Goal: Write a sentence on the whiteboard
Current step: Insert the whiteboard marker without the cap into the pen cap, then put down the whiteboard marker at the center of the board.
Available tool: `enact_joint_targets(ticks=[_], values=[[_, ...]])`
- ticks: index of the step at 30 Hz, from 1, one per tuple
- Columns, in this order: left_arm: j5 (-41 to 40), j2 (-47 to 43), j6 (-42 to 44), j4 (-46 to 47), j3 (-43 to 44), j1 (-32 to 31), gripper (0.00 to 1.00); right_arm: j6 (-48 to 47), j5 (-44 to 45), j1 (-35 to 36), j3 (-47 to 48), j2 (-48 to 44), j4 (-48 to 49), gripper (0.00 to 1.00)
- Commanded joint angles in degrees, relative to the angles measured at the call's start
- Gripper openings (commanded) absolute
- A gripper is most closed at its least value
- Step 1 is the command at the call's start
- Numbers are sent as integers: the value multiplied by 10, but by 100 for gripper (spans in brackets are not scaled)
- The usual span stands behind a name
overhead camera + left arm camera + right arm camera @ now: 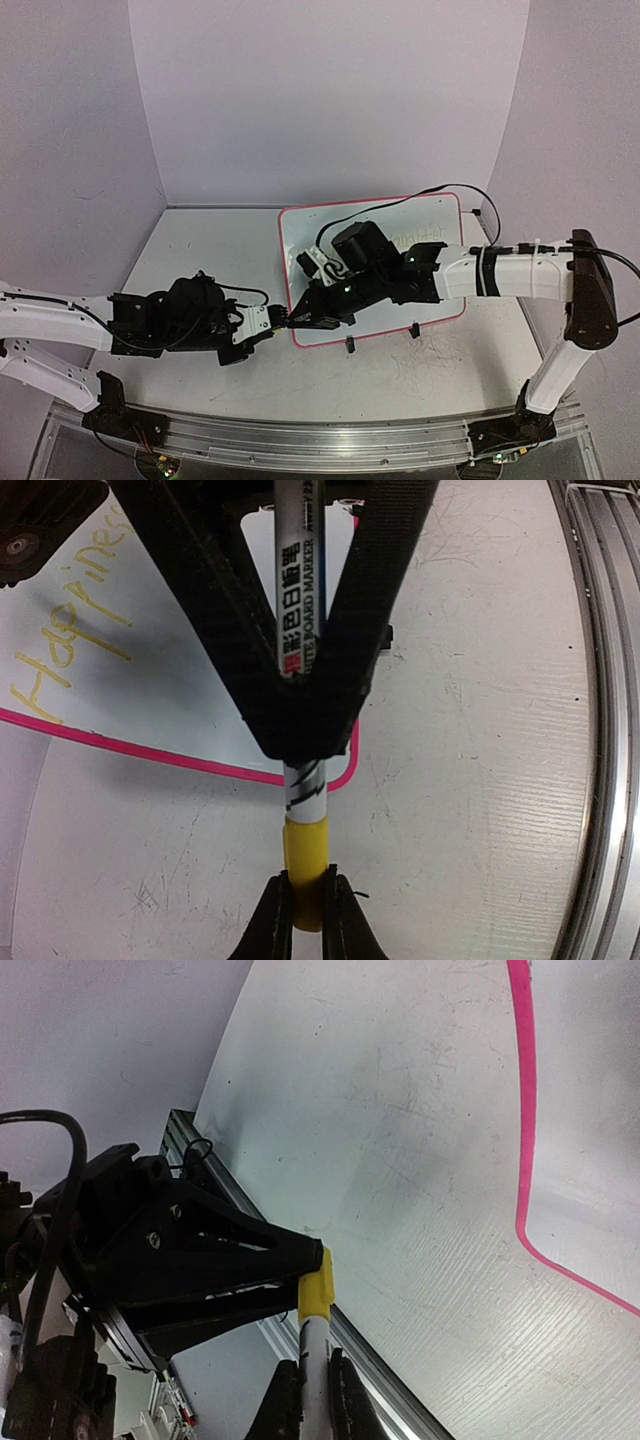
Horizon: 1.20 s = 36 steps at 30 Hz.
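the left gripper (306, 908) is clamped on the yellow cap (306, 855) and the right gripper (314, 1392) grips the marker (296, 600) barrel, both just off the corner of the whiteboard (300, 230). the sentence (70, 620) starts close to the board's pink rim. bare table (200, 250) spreads to the left, and the rail (330, 435) bounds the near edge.

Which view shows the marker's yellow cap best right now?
Left wrist: the yellow cap sits centre-bottom, sharp and close, pinched in the left tool. Right wrist shows one side of it, partly behind that tool. In the top view it is too small to make out.
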Motion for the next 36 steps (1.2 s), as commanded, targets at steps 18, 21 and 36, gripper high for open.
enact_joint_targets(ticks=[18,21,36], values=[[94,-76,-61,43,120,-7,70,-273,87,9,-201,-28,247,0],[60,-71,-115,31,170,-7,74,-265,93,17,-184,8,262,0],[-88,-119,-435,17,189,-6,82,-250,159,29,-218,33,260,31]])
